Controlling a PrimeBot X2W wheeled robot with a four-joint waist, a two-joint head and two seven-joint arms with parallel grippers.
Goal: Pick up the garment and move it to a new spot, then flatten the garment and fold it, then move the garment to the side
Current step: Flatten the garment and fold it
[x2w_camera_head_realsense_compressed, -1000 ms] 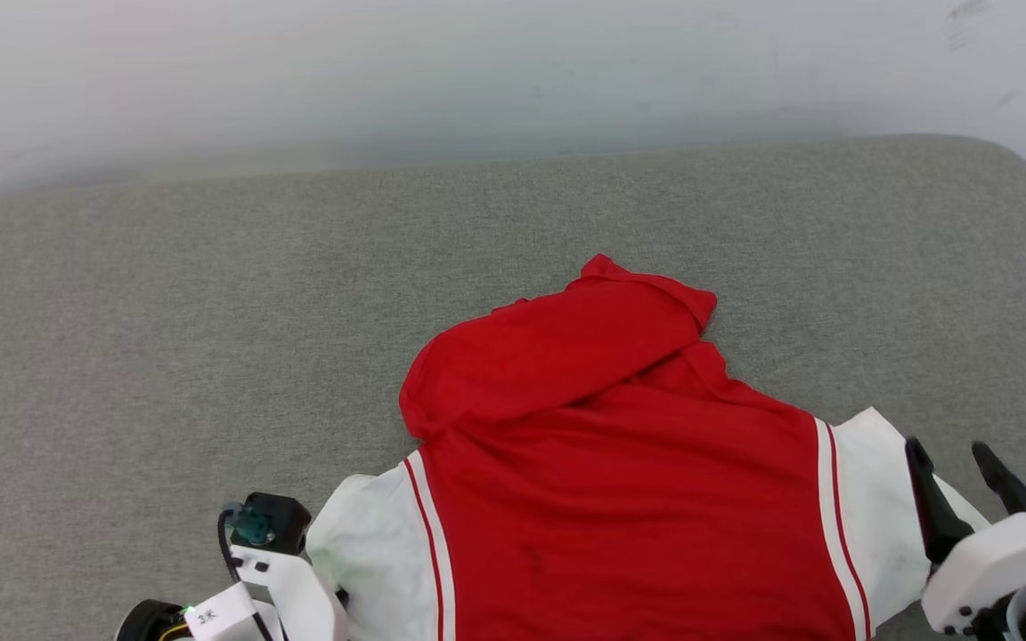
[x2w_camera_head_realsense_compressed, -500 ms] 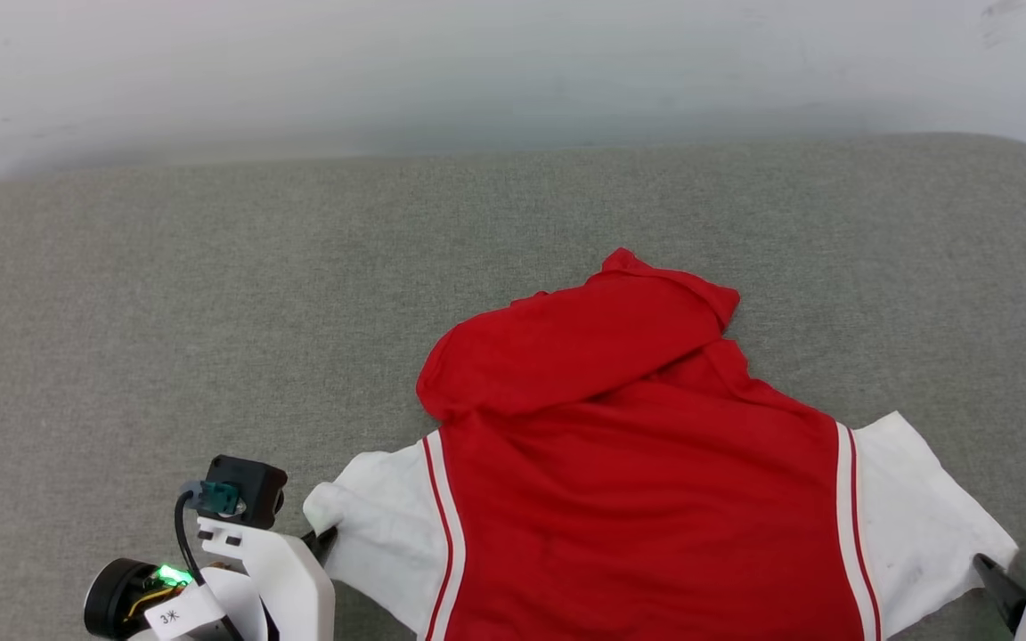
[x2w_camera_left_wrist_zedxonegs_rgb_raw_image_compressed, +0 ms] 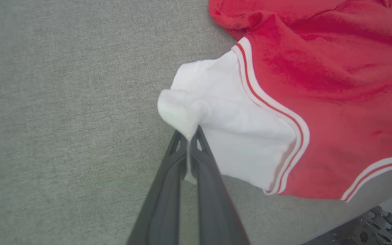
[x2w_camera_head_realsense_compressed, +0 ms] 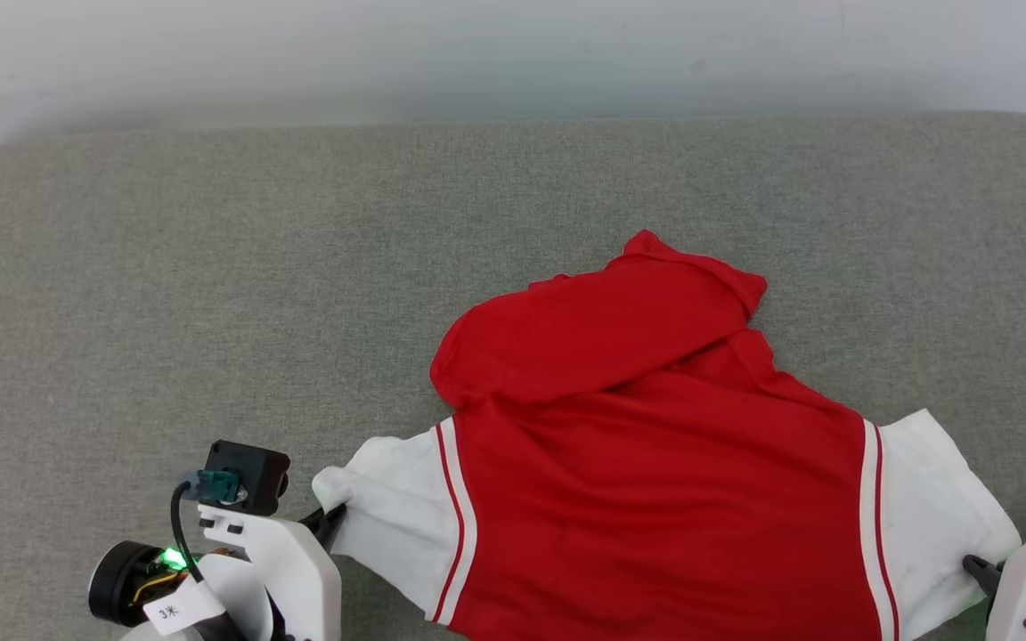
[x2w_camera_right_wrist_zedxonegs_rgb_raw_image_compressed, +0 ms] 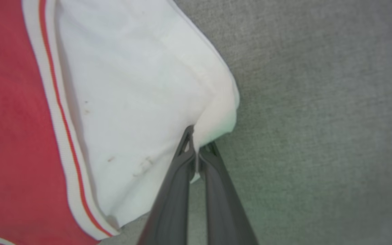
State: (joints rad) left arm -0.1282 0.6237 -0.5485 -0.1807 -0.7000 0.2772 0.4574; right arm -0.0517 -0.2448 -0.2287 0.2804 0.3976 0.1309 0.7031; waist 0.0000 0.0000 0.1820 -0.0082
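The step in hand seems to be the flattening: each arm has one sleeve, so the good way, I think, is to pull both arms apart and a little toward the robot at the same speed, low over the surface. The thin cloth should then stretch without slipping out of the pinch. An uneven pull would probably turn the shirt (x2w_camera_head_realsense_compressed: pixel 655 499) and make new wrinkles.

Nearest, at the lower left of the head view, the left gripper (x2w_camera_left_wrist_zedxonegs_rgb_raw_image_compressed: pixel 190 134) has its two dark fingers pressed together, with almost no gap, on the bunched tip of the white left sleeve (x2w_camera_left_wrist_zedxonegs_rgb_raw_image_compressed: pixel 223 112). At the lower right, the right gripper (x2w_camera_right_wrist_zedxonegs_rgb_raw_image_compressed: pixel 196 137) is closed in the same narrow way on the outer corner of the white right sleeve (x2w_camera_right_wrist_zedxonegs_rgb_raw_image_compressed: pixel 131 85), and a small fold of cloth stands between the fingers.

Between the two sleeves the red body of the shirt lies mostly flat, bordered on each side by the red-white stripe. Its near edge reaches the front of the grey cushion (x2w_camera_head_realsense_compressed: pixel 210 285).

Farther away, the red cloth is turned back on itself into a thick flap (x2w_camera_head_realsense_compressed: pixel 593 329), so this far part is not yet flat and will need a separate pull. Beyond it are bare cushion and then the pale wall (x2w_camera_head_realsense_compressed: pixel 477 53).
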